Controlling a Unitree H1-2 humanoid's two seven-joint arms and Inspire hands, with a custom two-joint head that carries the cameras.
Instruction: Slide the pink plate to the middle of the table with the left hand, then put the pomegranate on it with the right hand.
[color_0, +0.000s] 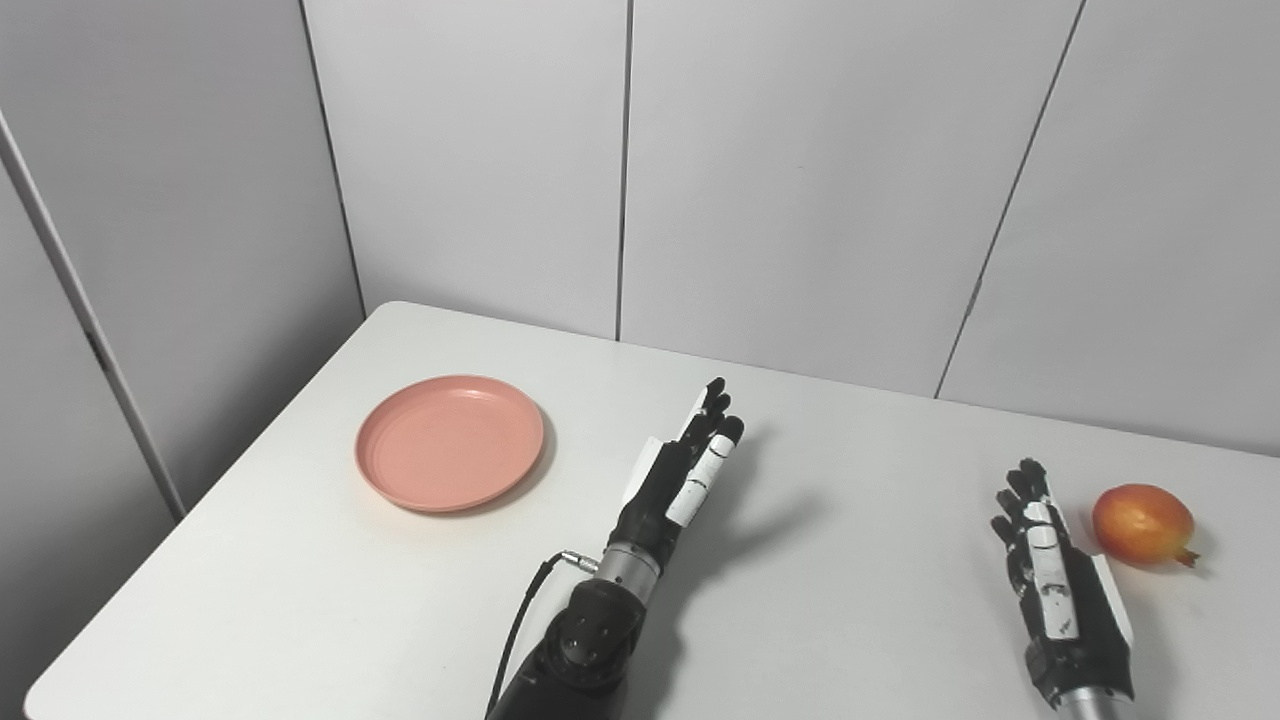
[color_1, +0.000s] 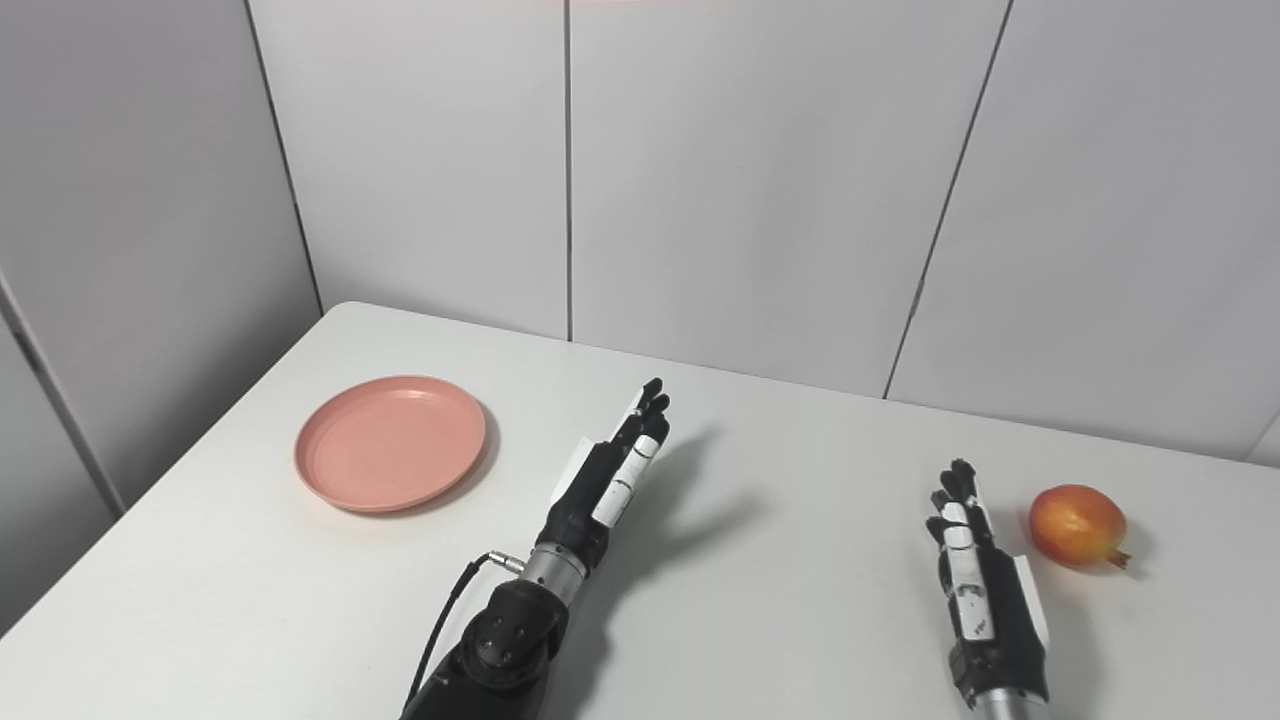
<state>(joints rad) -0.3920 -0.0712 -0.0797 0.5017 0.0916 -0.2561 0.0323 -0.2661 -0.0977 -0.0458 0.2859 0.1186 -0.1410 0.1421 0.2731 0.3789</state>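
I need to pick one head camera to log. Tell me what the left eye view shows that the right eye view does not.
Only the left eye view shows more of the wall panels at the far left, with the scene shifted right. Only the right eye view shows more table to the right of the pomegranate. Both share the empty pink plate at the table's left, the left hand open right of it, and the right hand open beside the pomegranate, not touching it.

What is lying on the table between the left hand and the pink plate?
Nothing. Between the left hand and the pink plate there is only bare white table, and both eye views show this.
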